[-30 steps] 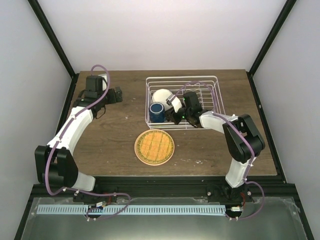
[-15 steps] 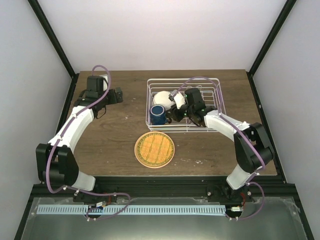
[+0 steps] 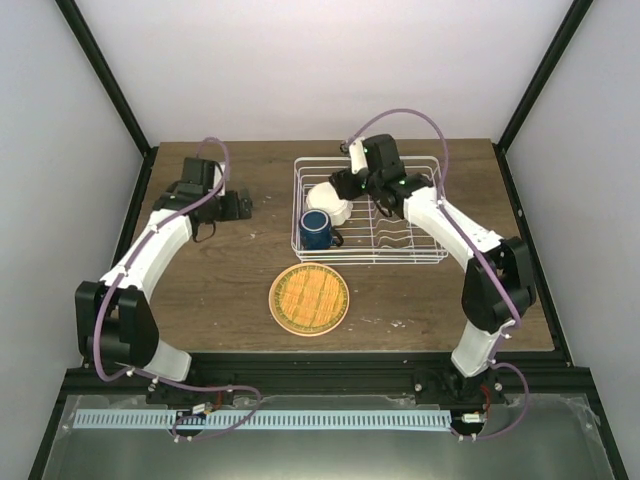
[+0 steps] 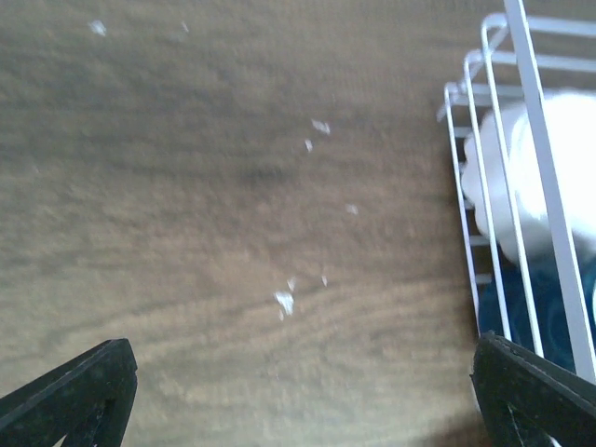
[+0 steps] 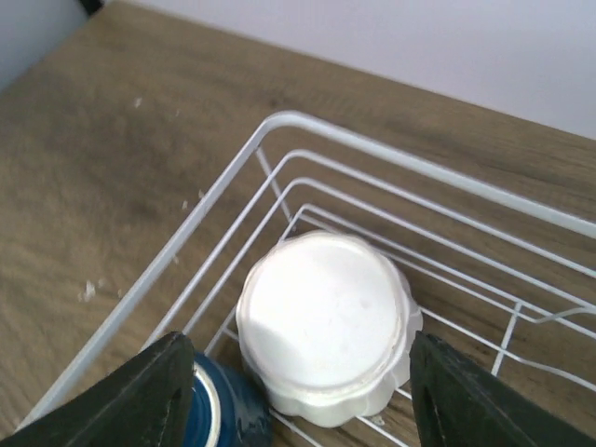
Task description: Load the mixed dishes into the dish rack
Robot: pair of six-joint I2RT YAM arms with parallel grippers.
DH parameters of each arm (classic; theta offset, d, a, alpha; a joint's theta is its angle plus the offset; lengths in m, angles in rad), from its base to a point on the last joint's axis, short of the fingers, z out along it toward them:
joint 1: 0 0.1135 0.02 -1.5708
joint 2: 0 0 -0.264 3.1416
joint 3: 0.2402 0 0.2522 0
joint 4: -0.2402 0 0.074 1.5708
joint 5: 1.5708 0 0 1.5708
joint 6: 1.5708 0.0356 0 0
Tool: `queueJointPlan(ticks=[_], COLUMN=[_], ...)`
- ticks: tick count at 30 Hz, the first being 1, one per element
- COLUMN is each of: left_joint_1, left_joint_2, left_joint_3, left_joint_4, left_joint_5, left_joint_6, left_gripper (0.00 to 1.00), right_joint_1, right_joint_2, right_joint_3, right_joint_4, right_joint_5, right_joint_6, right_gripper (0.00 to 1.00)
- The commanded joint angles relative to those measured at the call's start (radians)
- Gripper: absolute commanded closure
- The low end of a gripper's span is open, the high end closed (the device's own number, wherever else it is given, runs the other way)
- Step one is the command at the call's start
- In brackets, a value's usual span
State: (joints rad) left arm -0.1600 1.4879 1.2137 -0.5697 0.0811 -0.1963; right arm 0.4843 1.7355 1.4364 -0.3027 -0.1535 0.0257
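Observation:
The white wire dish rack (image 3: 400, 215) stands at the back middle of the table. The white scallop-edged bowl (image 3: 328, 201) lies upside down in its left end, beside the dark blue mug (image 3: 316, 229). My right gripper (image 3: 347, 184) hovers open over the bowl (image 5: 321, 326), with a finger on each side and touching nothing; the mug (image 5: 223, 410) is at the lower left. The orange plate (image 3: 309, 295) lies on the table in front of the rack, with a pink rim (image 3: 272, 300) showing round it. My left gripper (image 3: 243, 205) is open and empty, left of the rack (image 4: 521, 140).
Small white flecks (image 4: 284, 300) lie on the wood between the left gripper's fingers (image 4: 74, 391). Upright dividers (image 3: 395, 225) fill the rack's middle and right. Black frame posts (image 3: 110, 90) stand at the table's back corners.
My right gripper has risen and swung from the rack's near side to above the bowl. The left gripper has shifted a little right, towards the rack.

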Motion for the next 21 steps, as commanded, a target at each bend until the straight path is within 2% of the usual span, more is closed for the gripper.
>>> queueJointPlan(ticks=[1,4,6,7,13,17,21], left_joint_1=[-0.073,-0.137,-0.173,-0.189,-0.245,-0.262,-0.327], left_joint_2=[-0.040,-0.044,-0.046,-0.047,-0.071,-0.073,-0.054], left_joint_3=[-0.037,-0.057,-0.068,-0.071,-0.083,-0.088,-0.085], left_joint_4=[-0.158,-0.222,-0.257,-0.271,-0.351,-0.384,-0.417], left_joint_5=[0.023,0.032,0.036,0.034,0.012,0.032,0.031], left_joint_6=[0.022,0.003,-0.014,-0.020,-0.032,-0.031,-0.019], left_gripper=[0.00,0.00,0.00,0.00,0.00,0.01,0.05], right_joint_1=[-0.009,-0.049,-0.086,-0.106,-0.195,-0.208,-0.208], right_joint_2=[0.021,0.052,0.070,0.073,0.049,0.038,0.005], right_joint_3=[0.143,0.240,0.290,0.300,0.290,0.272,0.244], right_joint_4=[-0.143,-0.219,-0.254,-0.256,-0.233,-0.257,-0.279], right_joint_5=[0.110,0.099,0.072,0.047,-0.050,-0.037,0.000], right_joint_6=[0.095,0.152,0.178,0.183,0.191,0.174,0.151], right_gripper=[0.30,0.19,0.02,0.00,0.00,0.00,0.01])
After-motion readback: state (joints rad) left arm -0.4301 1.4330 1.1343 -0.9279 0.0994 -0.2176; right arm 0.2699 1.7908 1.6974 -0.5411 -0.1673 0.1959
